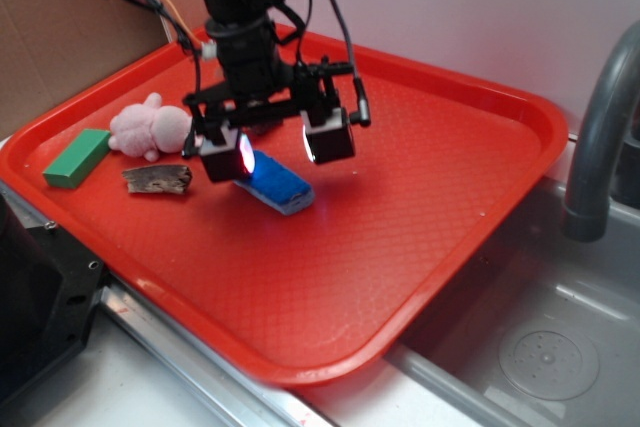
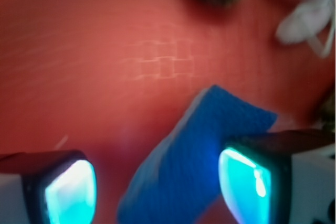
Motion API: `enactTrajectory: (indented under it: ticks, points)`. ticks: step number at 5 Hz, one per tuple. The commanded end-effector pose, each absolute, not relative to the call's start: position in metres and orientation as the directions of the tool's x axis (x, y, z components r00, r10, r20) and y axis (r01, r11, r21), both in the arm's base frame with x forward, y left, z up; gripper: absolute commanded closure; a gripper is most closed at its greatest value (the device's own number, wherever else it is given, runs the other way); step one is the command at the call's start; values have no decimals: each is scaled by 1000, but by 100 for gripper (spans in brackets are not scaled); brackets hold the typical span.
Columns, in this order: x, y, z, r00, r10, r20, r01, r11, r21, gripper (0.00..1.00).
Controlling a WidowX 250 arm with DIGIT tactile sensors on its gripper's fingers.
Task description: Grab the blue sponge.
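Exterior view: the claw (image 1: 278,150) hangs spread wide over the red tray (image 1: 420,207), holding nothing; the blue sponge (image 1: 276,182) lies flat just beneath it, slanted across the gap rather than square to it. To the left of the claw sit a pink plush toy (image 1: 150,128), a brownish scrap (image 1: 158,179) and a green block (image 1: 77,157) — all well clear.

Wrist view: the sponge (image 2: 194,156) runs diagonally between the glowing pads (image 2: 71,192), one corner tucked under the other pad; a straight descent risks landing a finger on top of it — or closing could twist it out sideways.
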State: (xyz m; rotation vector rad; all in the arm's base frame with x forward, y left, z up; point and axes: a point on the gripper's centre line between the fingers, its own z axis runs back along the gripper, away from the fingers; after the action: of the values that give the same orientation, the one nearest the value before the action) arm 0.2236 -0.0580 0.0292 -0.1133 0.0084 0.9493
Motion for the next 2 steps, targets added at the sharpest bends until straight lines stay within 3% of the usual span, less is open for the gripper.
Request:
enactTrajectory:
  ticks: [1,2]
  points:
    - [222,-35,5,461,886,-58,-887,460,-31,59]
    - [212,-30,26,531,847,-16,-846,529,-62,100]
